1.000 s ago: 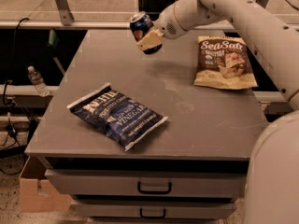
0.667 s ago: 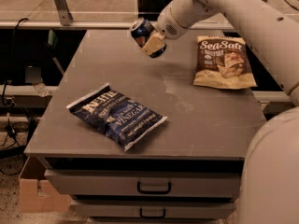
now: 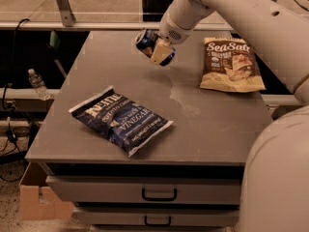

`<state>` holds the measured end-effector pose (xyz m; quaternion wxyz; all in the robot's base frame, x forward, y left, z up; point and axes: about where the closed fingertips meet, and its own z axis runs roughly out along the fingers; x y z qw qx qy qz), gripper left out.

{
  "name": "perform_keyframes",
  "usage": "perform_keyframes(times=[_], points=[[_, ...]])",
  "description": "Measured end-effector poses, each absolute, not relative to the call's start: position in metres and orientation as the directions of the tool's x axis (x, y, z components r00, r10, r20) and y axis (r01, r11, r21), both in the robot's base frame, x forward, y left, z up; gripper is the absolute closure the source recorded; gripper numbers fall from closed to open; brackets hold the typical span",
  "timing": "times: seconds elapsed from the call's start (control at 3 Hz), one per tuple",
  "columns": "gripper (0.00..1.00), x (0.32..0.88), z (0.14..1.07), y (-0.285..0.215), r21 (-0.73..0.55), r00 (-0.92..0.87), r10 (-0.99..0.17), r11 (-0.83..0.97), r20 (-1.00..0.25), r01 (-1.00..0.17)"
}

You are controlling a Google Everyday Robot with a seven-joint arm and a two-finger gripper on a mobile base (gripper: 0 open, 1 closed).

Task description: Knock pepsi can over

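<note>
Camera view shows us the gripper (image 3: 157,50) over the far part of the grey table (image 3: 217,129), at the end of the white arm (image 3: 241,13) that comes in from the upper right. We see its jaws opening around the pepsi can (image 3: 144,38); one beige finger (image 3: 162,53) lies across the can's body. The can is tilted, with its top toward the left, and we cannot tell if it touches the table. A dark blue chip bag (image 3: 120,121) lies flat near the front left, well apart from the can. A brown Sea Salt bag (image 3: 231,64) lies at the right, near the gripper.
</note>
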<state>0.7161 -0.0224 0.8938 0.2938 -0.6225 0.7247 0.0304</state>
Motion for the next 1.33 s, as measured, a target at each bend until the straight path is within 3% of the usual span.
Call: perform_keyframes(times=[0.67, 1.0, 1.33], points=[[0.12, 0.7095, 0.8855, -0.017, -0.334, -0.014, -0.924, 0.151, -0.381, -0.931], [0.0, 0.7066, 0.8842, -0.0155, -0.338, 0.005, -0.932, 0.126, -0.362, -0.933], [0.0, 0.7065, 0.8843, -0.0153, -0.338, 0.006, -0.932, 0.125, -0.362, -0.933]])
